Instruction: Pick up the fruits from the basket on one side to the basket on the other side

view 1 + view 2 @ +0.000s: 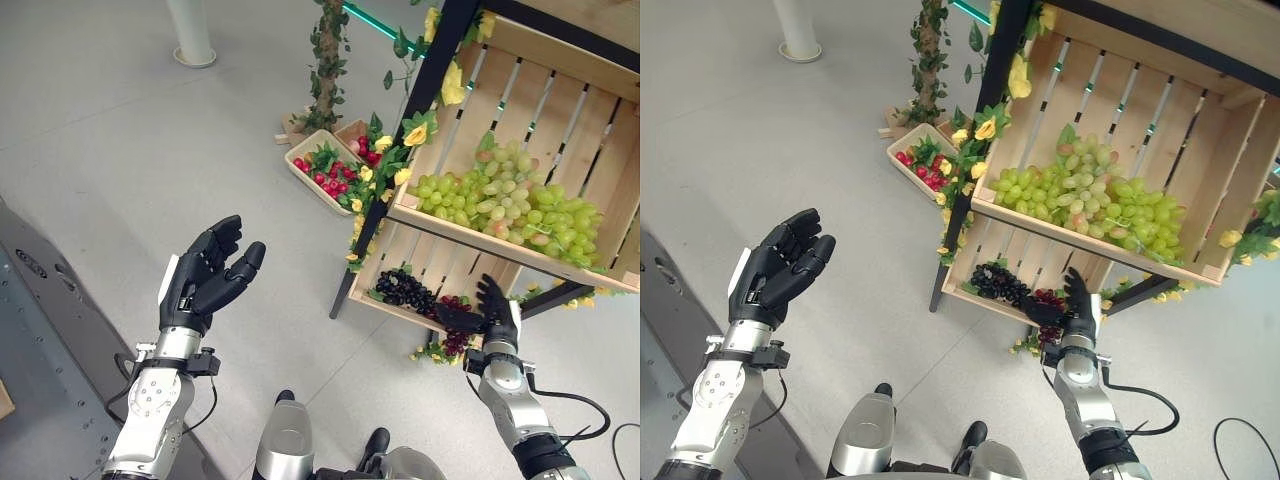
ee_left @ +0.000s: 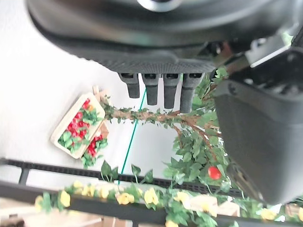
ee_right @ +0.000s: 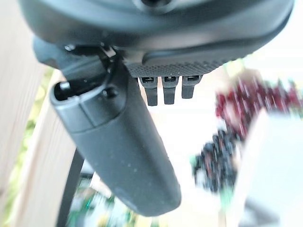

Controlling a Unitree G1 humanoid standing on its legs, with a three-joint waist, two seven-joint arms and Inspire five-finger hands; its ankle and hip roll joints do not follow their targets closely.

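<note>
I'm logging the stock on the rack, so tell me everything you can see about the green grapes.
The green grapes lie as a big heap of pale green bunches, some berries blushed pink, a leaf at the top. They lie along the front of the upper slatted wooden crate, which tilts forward on the black rack, and rest against its front lip. Neither hand touches them.

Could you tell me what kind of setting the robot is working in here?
Probably a mock fruit-stall display indoors: slatted wooden crates on a black rack hold green grapes and dark grapes, yellow flower garlands trim the frame, and a tray of red fruit sits on the grey floor.
</note>
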